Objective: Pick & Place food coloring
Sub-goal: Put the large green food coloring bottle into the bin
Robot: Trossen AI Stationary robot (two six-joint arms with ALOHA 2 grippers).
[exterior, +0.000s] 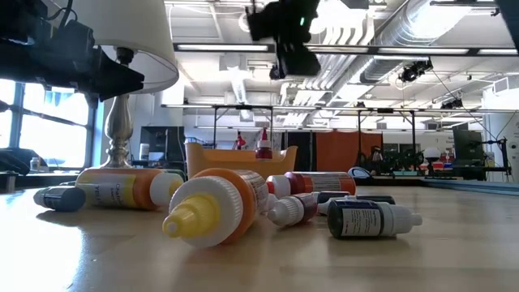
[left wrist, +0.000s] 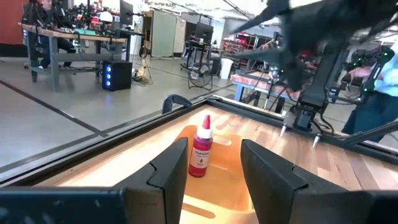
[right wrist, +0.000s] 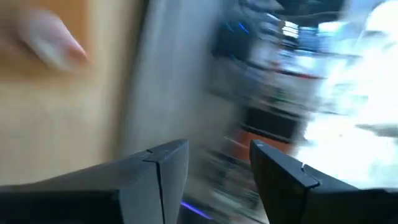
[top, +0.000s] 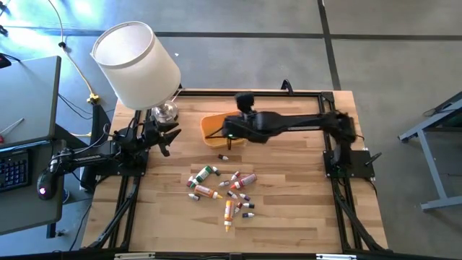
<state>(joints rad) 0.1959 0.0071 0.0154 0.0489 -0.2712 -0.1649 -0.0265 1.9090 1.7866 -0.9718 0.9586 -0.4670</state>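
Note:
Several small food coloring bottles [top: 220, 189] lie on their sides in a loose heap on the wooden table, close to the low camera [exterior: 215, 207]. One red bottle [left wrist: 200, 152] stands upright in the orange tray [top: 211, 126], also seen in the low view [exterior: 263, 146]. My right gripper [top: 227, 136] hangs open and empty above the tray; its wrist view [right wrist: 217, 165] is blurred. My left gripper [top: 170, 139] waits open near the table's left edge, level, pointing at the tray, its fingers [left wrist: 168, 174] framing the red bottle from a distance.
A table lamp with a white shade [top: 137, 61] and metal base [exterior: 119, 122] stands at the table's far left corner, beside my left arm. One stray small bottle [top: 222, 156] lies just in front of the tray. A desk with a keyboard [top: 14, 170] stands left of the table.

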